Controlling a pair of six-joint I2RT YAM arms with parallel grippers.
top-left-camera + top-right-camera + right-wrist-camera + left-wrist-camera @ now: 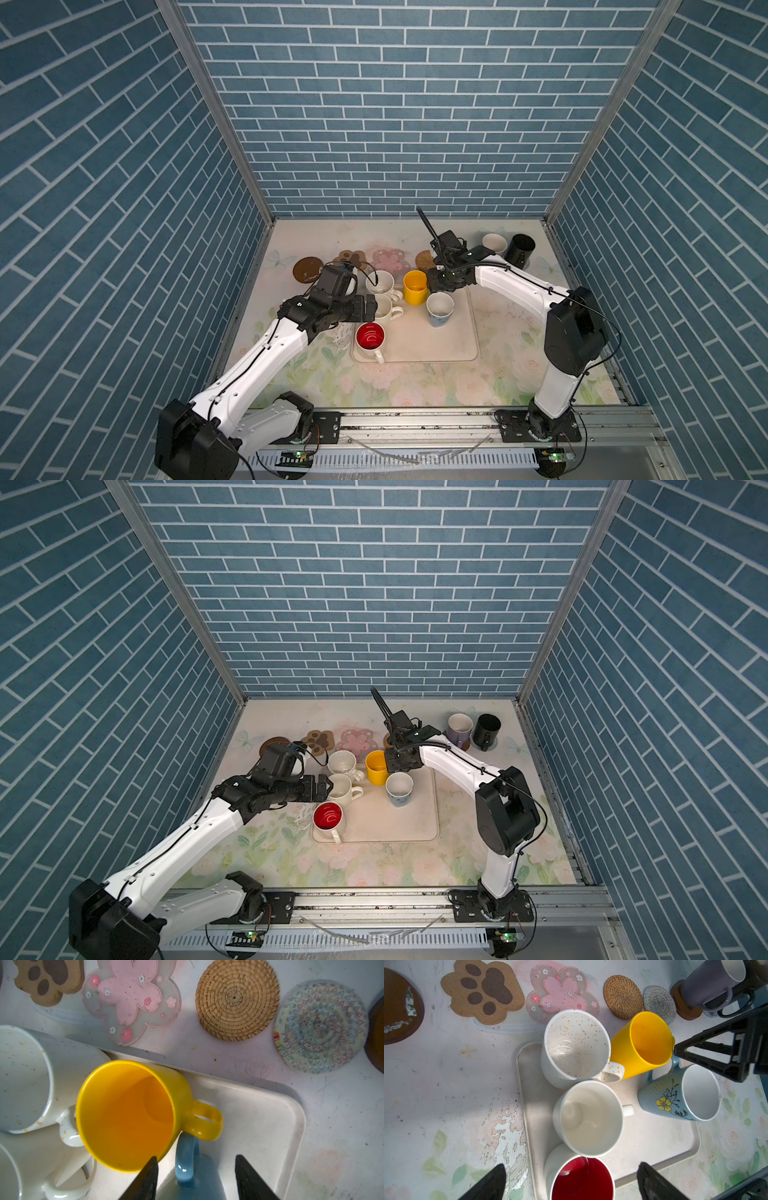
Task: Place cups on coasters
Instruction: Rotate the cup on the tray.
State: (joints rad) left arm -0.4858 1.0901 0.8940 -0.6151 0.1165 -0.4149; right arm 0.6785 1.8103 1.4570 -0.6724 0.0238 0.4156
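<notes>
Cream tray (457,340) holds five mugs. The lavender mug (459,727) is already on a brown coaster back right, and the black mug (521,249) beside it looks parked too.

Left gripper (572,1164) is spread wide and empty over the red-inside mug (370,336).

Right gripper (196,1157) has its jaws apart, straddling the light blue mug (439,309) handle without touching it, so I'd call this the grasp step.

Next: pinch the handle, lift clear of the overlapping yellow mug (414,286), and set it on the free rattan coaster (236,999) or pale woven coaster (320,1026).

Glossy glazed yellow mug (126,1113), rough woven rattan coaster (236,999), grainy cork-like paw coaster (481,991), matt cream tray (270,1118).
</notes>
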